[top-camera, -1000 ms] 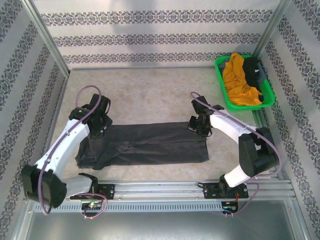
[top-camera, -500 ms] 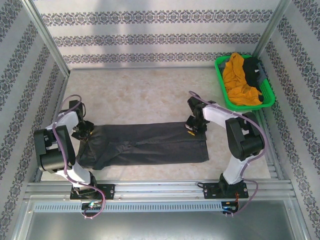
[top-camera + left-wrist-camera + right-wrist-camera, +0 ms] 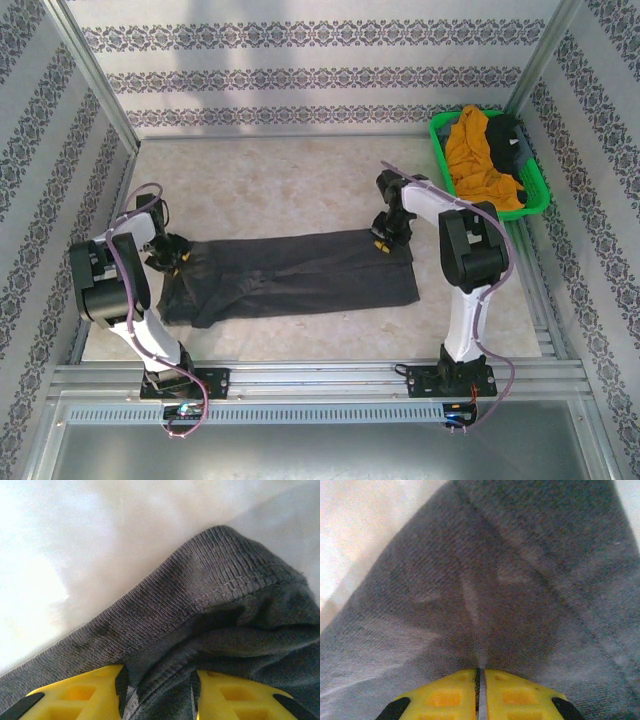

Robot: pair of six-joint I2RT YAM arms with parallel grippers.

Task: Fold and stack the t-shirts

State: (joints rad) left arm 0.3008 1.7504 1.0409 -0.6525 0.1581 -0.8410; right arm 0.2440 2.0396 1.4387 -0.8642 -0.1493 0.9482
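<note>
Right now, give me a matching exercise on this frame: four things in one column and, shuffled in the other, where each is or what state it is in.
Things
1. dark grey t-shirt
2. mustard-orange t-shirt
3. left gripper
4. right gripper

Places or states
A. nearly closed, pinching a thin layer of cloth at the far right corner of the shirt
B. lying in the green basket
C. laid out as a long strip on the table
D. part open over a bunched fold of cloth

Pairs: 1-C, 2-B, 3-D, 4-A.
</note>
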